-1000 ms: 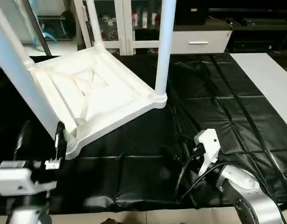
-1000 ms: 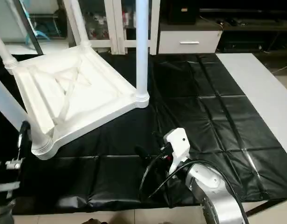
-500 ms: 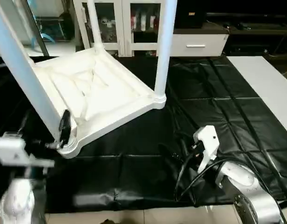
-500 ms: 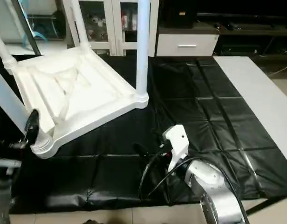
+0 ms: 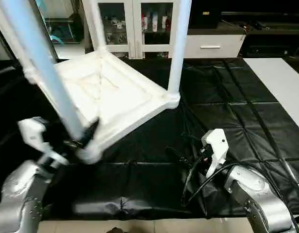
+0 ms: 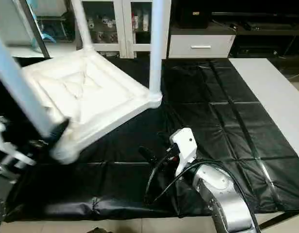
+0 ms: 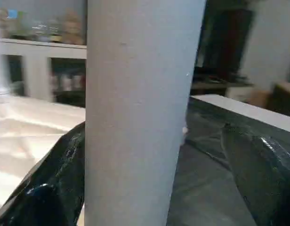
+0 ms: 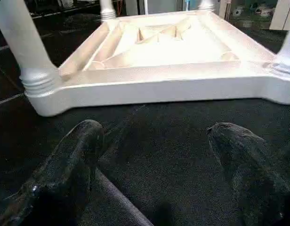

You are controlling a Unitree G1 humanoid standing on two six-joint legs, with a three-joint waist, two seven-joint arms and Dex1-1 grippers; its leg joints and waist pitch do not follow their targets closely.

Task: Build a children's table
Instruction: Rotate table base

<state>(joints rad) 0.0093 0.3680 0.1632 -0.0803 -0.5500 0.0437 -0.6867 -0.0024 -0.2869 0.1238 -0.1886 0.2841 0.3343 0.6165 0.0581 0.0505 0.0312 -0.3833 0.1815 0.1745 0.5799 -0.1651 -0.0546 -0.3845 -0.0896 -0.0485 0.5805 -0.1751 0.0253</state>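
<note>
The children's table lies upside down on the black cover, its white ribbed tabletop [image 5: 110,92] facing up and its white legs standing in the corner sockets. My left gripper [image 5: 79,138] is at the near left leg [image 5: 42,68], just above its socket. In the left wrist view that leg [image 7: 140,113] stands between the open fingers [image 7: 258,179], close against one and with a gap to the other. My right gripper [image 6: 152,158] rests low on the cover in front of the tabletop's near edge [image 8: 173,89]. It is open and holds nothing.
Black cables [image 5: 193,179] loop beside my right forearm. A white surface [image 5: 280,82] borders the black cover [image 5: 227,107] on the right. Glass-door cabinets [image 5: 140,24] and a white drawer unit [image 5: 212,46] stand behind the work table.
My left arm has swung in, so the gripper now straddles the near left leg instead of sitting below and beside its socket. The head view has barely shifted. The right arm has stayed put.
</note>
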